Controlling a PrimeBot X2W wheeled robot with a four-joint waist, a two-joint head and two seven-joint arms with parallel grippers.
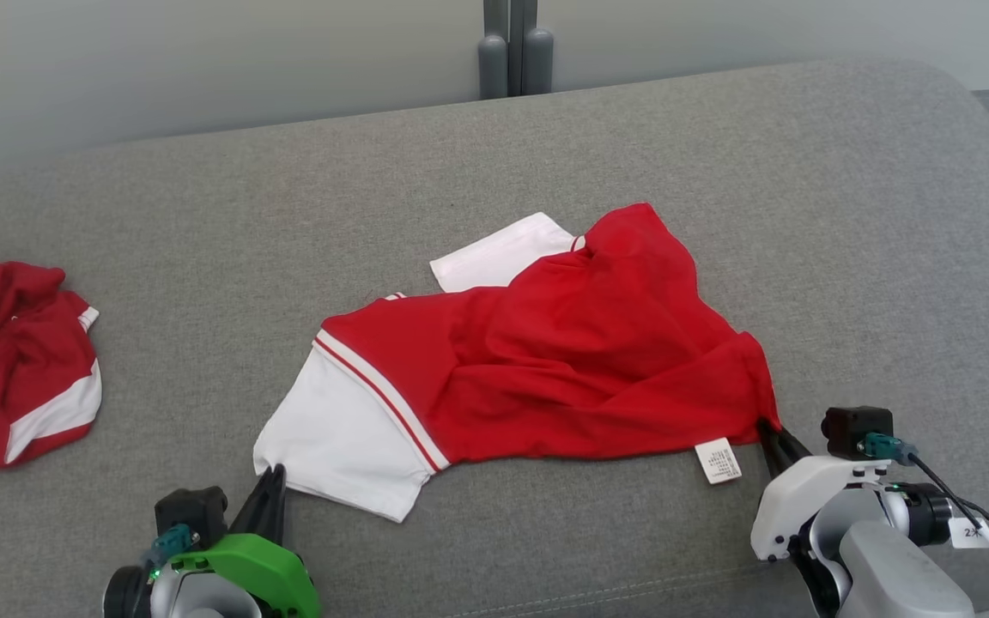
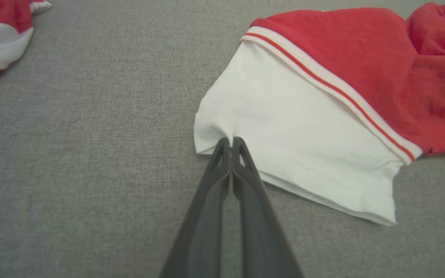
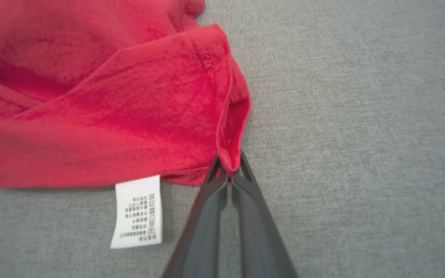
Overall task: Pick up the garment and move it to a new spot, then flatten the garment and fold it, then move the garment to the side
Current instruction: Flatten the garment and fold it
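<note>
Garment being pinched at both near corners

Garment, a red-and-white shirt, is lying crumpled midway across the grey upholstered cushion, well apart from a second red-and-white garment that is sitting bunched at the far left. The left gripper is clamping its fingers tight on the edge of the white sleeve, with the cloth puckering at the tips. Further right, the red body is lying in loose folds, and a white care label is sticking out from the near hem. The right gripper is squeezing shut on the red hem corner just beside that label. The fabric is looking thin, light and limp, so it is likely going to sag between the two holds and drag on the cushion. Gripping at hemmed edges, as now, is probably giving the firmest hold, since a single loose layer could be slipping free
</note>
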